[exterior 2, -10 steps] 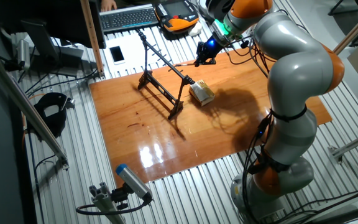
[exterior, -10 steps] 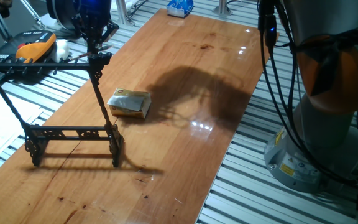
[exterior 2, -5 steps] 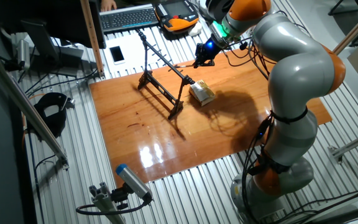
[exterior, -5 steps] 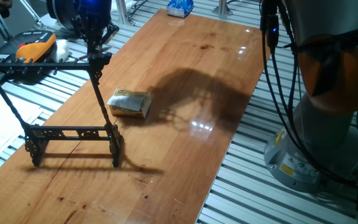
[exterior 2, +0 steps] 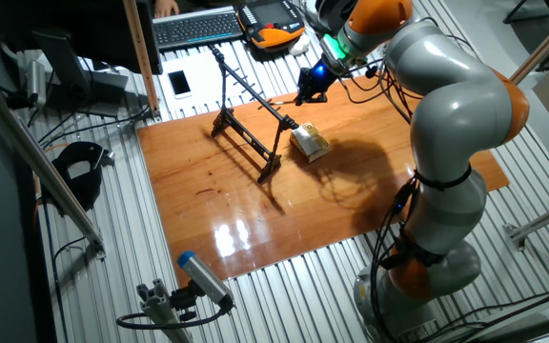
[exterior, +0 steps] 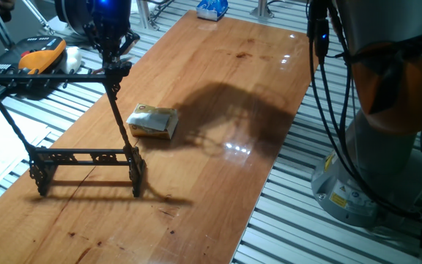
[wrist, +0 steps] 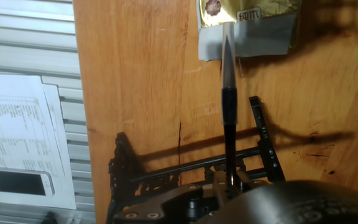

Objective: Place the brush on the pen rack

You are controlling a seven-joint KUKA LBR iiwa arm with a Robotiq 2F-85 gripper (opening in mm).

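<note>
Hand view is showing the gripper (wrist: 229, 185) as a blurred dark mass at the bottom edge, and it is appearing clenched on the butt end of the thin, pencil-like brush with a dark shaft and paler tip (wrist: 228, 112), though the fingers themselves are too blurred to make out. The brush is sticking straight out from the hand, in the air over the large black metal pen rack with an ornate base rail and slanted uprights (wrist: 185, 167), its tip pointing toward the yellowish rectangular packaged block (wrist: 247, 9) lying beyond the rack on the glossy brown wooden table (exterior: 218, 95). From one fixed view the gripper is hovering just above the near end of the rack's top crossbar (exterior: 50, 73), while the block is lying apart from the rack's foot. The brush is looking light, stiff and slim, so it is likely to roll or swing in the grip; holding it by the shaft, away from the tip, is seeming safest. The placing is judged not yet done: the brush is needing to be laid level across the rack before release, or it may slip through and drop.
</note>
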